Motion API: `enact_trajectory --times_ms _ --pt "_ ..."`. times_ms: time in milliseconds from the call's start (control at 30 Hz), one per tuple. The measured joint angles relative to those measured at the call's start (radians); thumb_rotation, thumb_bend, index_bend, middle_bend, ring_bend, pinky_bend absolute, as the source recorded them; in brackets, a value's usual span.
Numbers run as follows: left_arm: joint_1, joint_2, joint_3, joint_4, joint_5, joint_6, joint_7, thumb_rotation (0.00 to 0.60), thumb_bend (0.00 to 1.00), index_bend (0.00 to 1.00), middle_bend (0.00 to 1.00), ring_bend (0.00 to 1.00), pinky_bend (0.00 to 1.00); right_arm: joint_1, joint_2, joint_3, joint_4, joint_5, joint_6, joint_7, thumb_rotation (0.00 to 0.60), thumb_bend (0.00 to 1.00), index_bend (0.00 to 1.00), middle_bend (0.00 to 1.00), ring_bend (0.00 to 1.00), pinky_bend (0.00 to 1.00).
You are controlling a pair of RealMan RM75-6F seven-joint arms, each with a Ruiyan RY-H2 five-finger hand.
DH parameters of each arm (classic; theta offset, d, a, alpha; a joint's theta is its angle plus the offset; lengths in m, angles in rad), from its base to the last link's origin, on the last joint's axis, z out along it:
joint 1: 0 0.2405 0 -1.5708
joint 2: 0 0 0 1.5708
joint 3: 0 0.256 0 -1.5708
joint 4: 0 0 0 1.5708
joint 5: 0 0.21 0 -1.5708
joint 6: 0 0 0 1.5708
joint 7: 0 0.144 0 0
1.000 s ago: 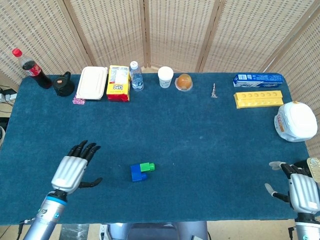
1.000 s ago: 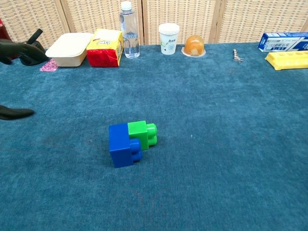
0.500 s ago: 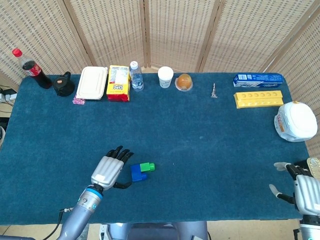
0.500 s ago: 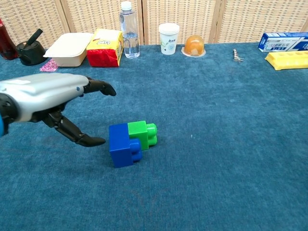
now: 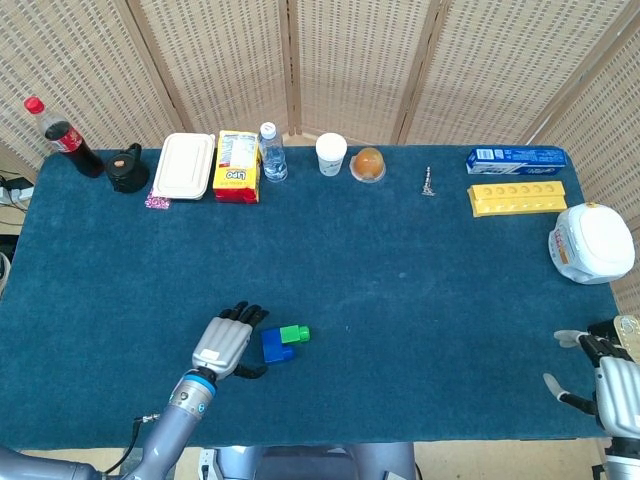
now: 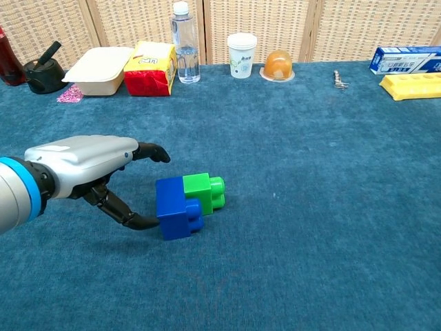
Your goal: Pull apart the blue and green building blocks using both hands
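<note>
The blue block [image 5: 274, 346] [image 6: 176, 207] and the green block [image 5: 294, 334] [image 6: 203, 191] lie joined on the blue cloth near the table's front, green on the right. My left hand [image 5: 227, 343] [image 6: 86, 172] sits just left of the blue block, fingers spread around nothing. Its thumb tip reaches the block's lower left side in the chest view; real contact cannot be told. My right hand [image 5: 615, 390] hovers above the front right corner of the table, fingers apart, holding nothing, far from the blocks. The chest view does not show it.
Along the back edge stand a cola bottle [image 5: 62, 137], black pot [image 5: 127, 169], white lunchbox [image 5: 183, 166], yellow-red box [image 5: 236, 166], water bottle [image 5: 271, 152], paper cup [image 5: 331, 154], orange dome [image 5: 368, 164], blue box [image 5: 515, 158] and yellow tray [image 5: 516, 197]. A white container [image 5: 591, 243] sits at right.
My left hand has swept right across the cloth from the table's left front to the blue block's left side. The right hand has slipped slightly lower. The blocks have not moved.
</note>
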State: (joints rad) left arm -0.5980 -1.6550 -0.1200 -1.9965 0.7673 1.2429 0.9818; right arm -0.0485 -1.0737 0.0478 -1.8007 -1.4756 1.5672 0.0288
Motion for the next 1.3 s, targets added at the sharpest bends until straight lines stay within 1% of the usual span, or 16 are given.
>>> enact_trajectory --times_ms 267,367,600,700,867,1033,1167,1300 --pt "-0.033 -0.020 -0.011 0.023 -0.028 -0.010 -0.032 0.408 0.28 0.21 0.21 0.15 0.27 -0.014 0.006 0.000 -0.002 0.008 0.013 0.007 0.600 0.26 0.34 0.41 0.38 0.34" --pt "-0.045 -0.024 -0.010 0.027 -0.043 -0.010 -0.032 0.408 0.28 0.22 0.21 0.15 0.27 -0.018 0.008 0.000 -0.003 0.008 0.018 0.008 0.600 0.26 0.34 0.41 0.38 0.34" --pt "-0.086 -0.028 -0.002 0.027 -0.119 -0.011 -0.010 0.410 0.28 0.24 0.21 0.15 0.27 -0.030 0.014 0.002 -0.003 0.016 0.030 0.015 0.600 0.26 0.34 0.41 0.38 0.34" --pt "-0.101 -0.035 0.001 0.030 -0.138 -0.006 -0.009 0.408 0.31 0.28 0.22 0.15 0.27 -0.032 0.013 0.002 -0.002 0.019 0.029 0.016 0.600 0.26 0.34 0.41 0.38 0.34" --pt "-0.113 -0.043 0.008 0.033 -0.148 0.015 -0.011 0.409 0.37 0.38 0.28 0.18 0.28 -0.033 0.013 0.007 -0.004 0.024 0.029 0.018 0.600 0.26 0.34 0.41 0.38 0.34" --pt "-0.124 -0.041 0.017 0.028 -0.163 0.038 -0.008 0.407 0.40 0.40 0.29 0.19 0.29 -0.029 0.008 0.010 -0.004 0.029 0.020 0.020 0.600 0.26 0.34 0.41 0.38 0.34" --pt "-0.128 -0.041 0.012 0.034 -0.146 0.027 -0.036 0.406 0.41 0.45 0.31 0.21 0.31 -0.021 0.006 0.009 -0.009 0.025 0.004 0.017 0.600 0.26 0.34 0.41 0.38 0.34" --pt "-0.139 -0.017 0.005 0.040 -0.087 -0.031 -0.093 0.409 0.42 0.45 0.31 0.21 0.31 -0.004 0.009 0.013 -0.025 0.019 -0.016 0.016 0.600 0.26 0.34 0.41 0.38 0.35"
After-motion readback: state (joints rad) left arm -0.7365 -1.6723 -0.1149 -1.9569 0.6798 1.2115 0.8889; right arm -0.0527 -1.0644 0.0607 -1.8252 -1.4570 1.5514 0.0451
